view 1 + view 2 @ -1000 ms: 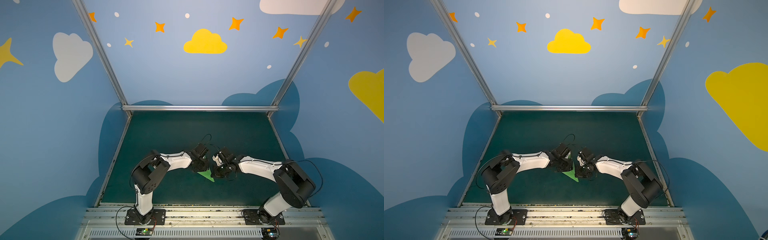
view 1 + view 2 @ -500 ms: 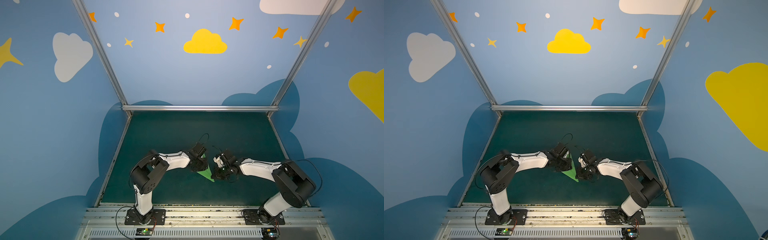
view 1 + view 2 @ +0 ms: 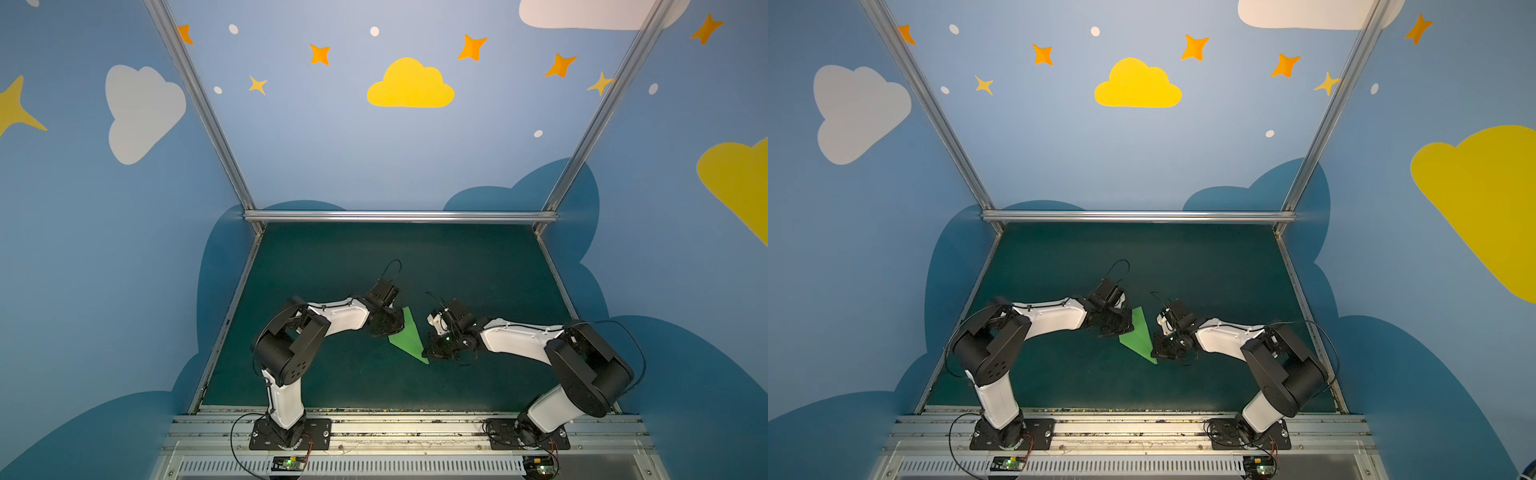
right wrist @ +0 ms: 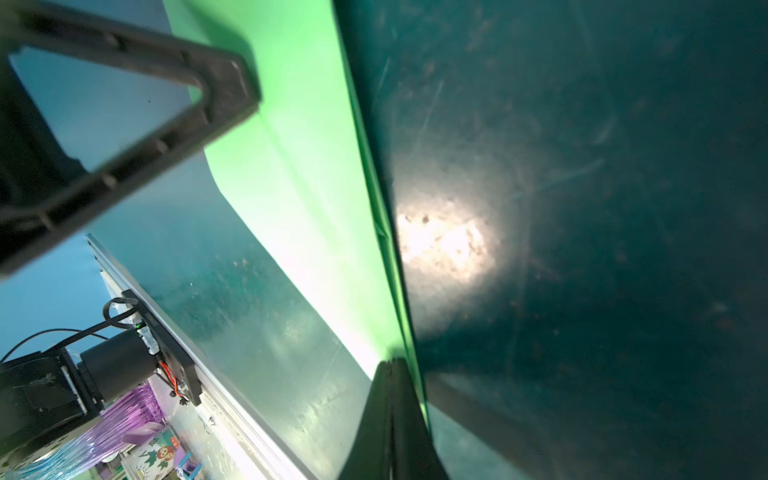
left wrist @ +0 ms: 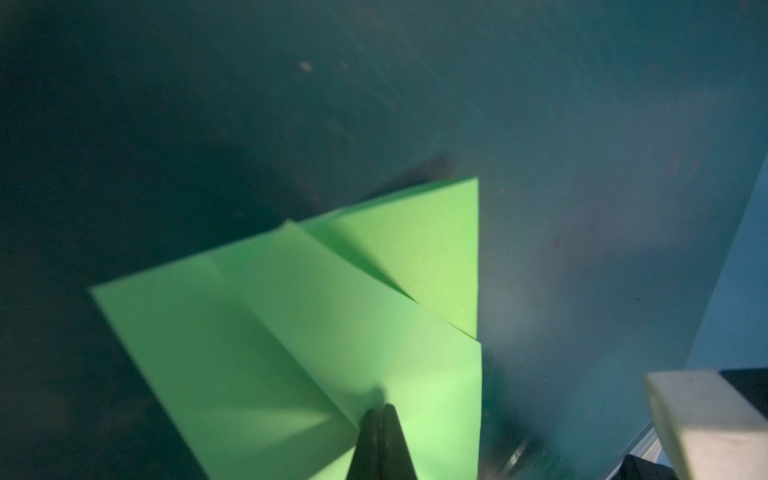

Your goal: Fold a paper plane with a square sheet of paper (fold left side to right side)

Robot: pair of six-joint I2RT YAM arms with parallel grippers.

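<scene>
Paper plane (image 3: pixel 409 338), green dart on dark teal mat (image 3: pixel 415 257), blue cloud-painted walls (image 3: pixel 332 158), left pincer (image 5: pixel 379 412) and right pincer (image 4: pixel 390 366) closed

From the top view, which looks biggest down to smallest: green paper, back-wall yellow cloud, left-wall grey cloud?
In a top view:
1. grey cloud
2. yellow cloud
3. green paper
Real sizes may differ; distances from the camera vary.

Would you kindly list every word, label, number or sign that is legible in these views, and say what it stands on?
No text can be read in any view.
Paper plane: plain green, no marks.
Black bar in the right wrist view: small pale print, too blurred to read.
Cartoon card: pictures only, no legible words.
Walls: painted clouds and stars, no writing.
</scene>
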